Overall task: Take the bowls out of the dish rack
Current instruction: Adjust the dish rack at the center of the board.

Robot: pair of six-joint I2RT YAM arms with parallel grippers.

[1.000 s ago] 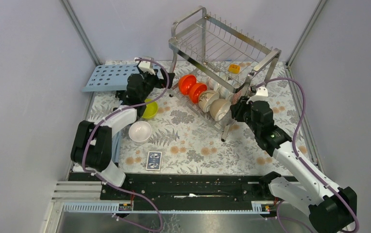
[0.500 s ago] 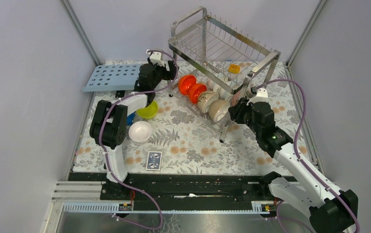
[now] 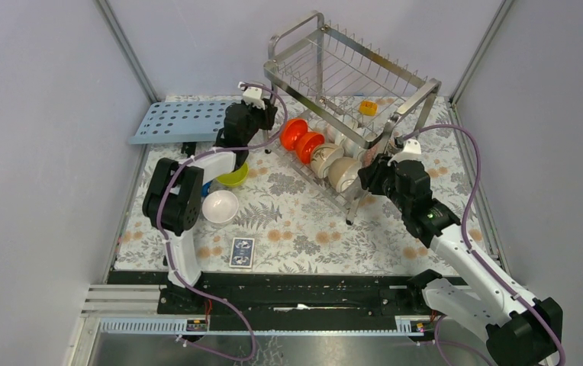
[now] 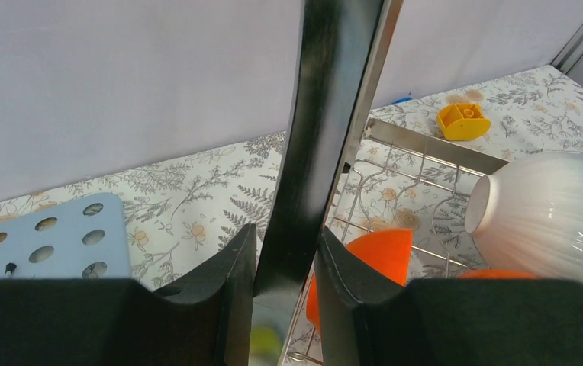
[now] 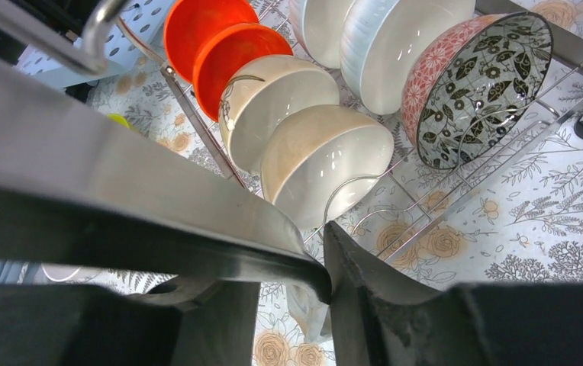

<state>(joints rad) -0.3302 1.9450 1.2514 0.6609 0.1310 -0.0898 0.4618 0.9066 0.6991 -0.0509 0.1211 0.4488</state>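
Floral tabletop carries the two-tier steel wire dish rack; a yellow-green bowl and a white bowl sit outside it. Only the right wrist view clearly shows a dark leaf-patterned bowl racked beside white ribbed bowls, beige bowls and orange-red bowls. Left gripper pinches a rack post; right gripper clamps a rack bar.

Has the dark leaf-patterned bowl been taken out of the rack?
No, the patterned bowl stands on edge inside the dish rack, right next to a white bowl.

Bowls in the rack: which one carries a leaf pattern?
The dark bowl with the pinkish-red outside, beside a white bowl; no other is dark inside.
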